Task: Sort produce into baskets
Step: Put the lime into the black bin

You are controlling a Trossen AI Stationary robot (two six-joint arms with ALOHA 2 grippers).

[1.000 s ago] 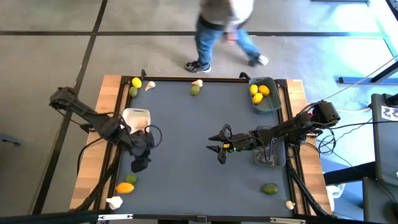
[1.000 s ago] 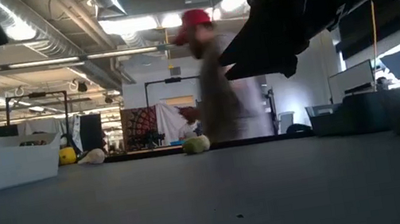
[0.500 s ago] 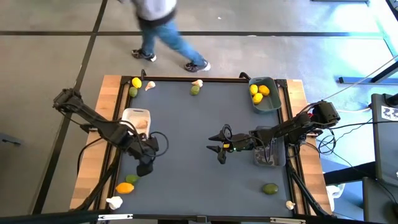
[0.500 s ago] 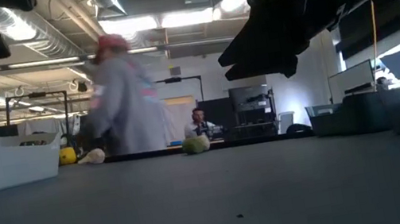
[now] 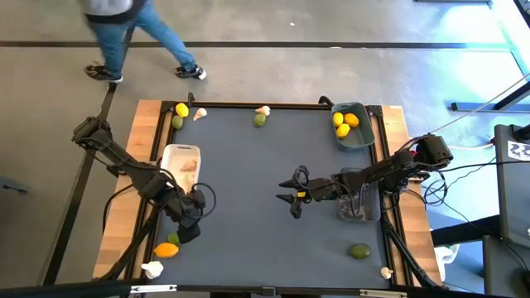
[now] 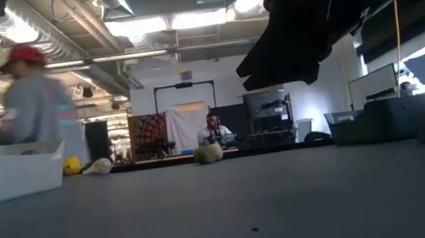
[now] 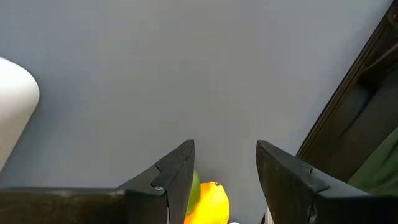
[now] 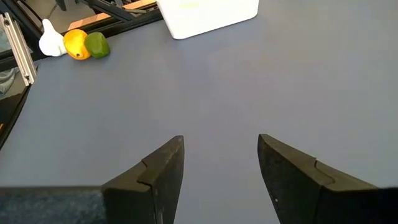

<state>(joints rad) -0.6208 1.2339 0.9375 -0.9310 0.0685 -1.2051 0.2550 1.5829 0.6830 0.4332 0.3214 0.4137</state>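
No writing legible | left gripper (image 7: 224, 171) jaws apart over lemon (image 7: 208, 204)

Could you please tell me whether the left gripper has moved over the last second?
Yes. In the high view the left gripper has slid away from the white basket toward the near table edge, ending above the lemon and lime there.
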